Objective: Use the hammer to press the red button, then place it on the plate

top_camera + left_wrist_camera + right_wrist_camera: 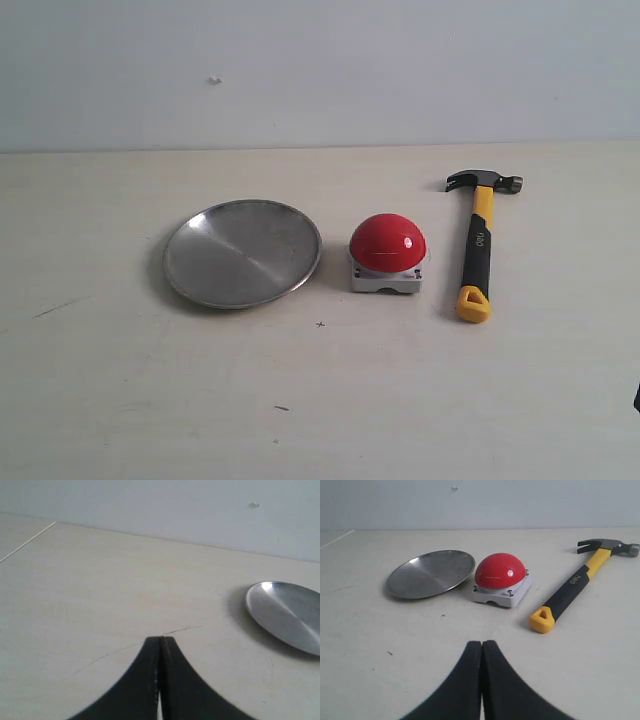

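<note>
The surface (120, 400) is pale and light, with a few small dark marks. Three things lie on it in a row: the plate (242, 252) on the left, the red button (387, 252) in the middle, and the hammer (479, 242) on the right, head at the far end.

You've got a brushed silver plate (242, 252), a glossy red button (387, 243) on a light grey base (385, 283), a hammer (479, 245) with dark metal head, black-and-yellow handle and yellow end, pale beige table (320, 400), off-white wall (320, 70), black left gripper (160, 640) and right gripper (482, 643).
</note>
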Motion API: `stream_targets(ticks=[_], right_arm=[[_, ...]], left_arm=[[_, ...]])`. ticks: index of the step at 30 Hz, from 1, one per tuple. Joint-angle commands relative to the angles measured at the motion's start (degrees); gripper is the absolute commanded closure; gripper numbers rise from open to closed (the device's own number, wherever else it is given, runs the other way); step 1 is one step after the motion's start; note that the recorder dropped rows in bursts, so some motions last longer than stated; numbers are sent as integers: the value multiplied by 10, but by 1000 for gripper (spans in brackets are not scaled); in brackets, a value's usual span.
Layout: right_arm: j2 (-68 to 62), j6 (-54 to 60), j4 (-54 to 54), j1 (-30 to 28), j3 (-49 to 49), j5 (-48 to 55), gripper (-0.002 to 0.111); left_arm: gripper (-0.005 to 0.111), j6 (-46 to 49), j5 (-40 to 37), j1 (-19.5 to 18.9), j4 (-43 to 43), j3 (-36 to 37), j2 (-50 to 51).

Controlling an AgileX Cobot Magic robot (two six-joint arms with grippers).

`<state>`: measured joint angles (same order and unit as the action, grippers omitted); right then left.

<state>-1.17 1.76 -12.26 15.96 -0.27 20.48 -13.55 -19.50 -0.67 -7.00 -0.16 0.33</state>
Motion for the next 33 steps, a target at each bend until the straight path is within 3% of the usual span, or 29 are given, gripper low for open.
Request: stream_targets(ticks=[1, 9, 12, 18, 22, 24, 26, 29, 33], right_arm=[[3, 1, -2, 1, 3, -1, 108], [3, 1, 19, 1, 3, -11, 108], [3, 2, 20, 1, 3, -72, 108], [3, -40, -11, 1, 3, -317, 108], [0, -33, -39, 1, 0, -548, 108], [-14, -8, -110, 1, -27, -553, 108], [-72, 126, -214, 1, -81, -549, 108], [-174, 201, -274, 1, -138, -542, 108], [-336, 311, -355, 1, -233, -459, 108]], left_arm=[[107, 1, 3, -1, -3, 2, -3], [107, 1, 3, -1, -3, 2, -3], [107, 1, 3, -1, -3, 2, -3], [107, 1, 3, -1, -3, 2, -3], [107, 1, 3, -1, -3, 2, -3], [107, 1, 3, -1, -3, 2, -3], [107, 1, 3, -1, -3, 2, -3], [107, 1, 3, -1, -3, 2, -3], [107, 1, 3, -1, -3, 2, -3]])
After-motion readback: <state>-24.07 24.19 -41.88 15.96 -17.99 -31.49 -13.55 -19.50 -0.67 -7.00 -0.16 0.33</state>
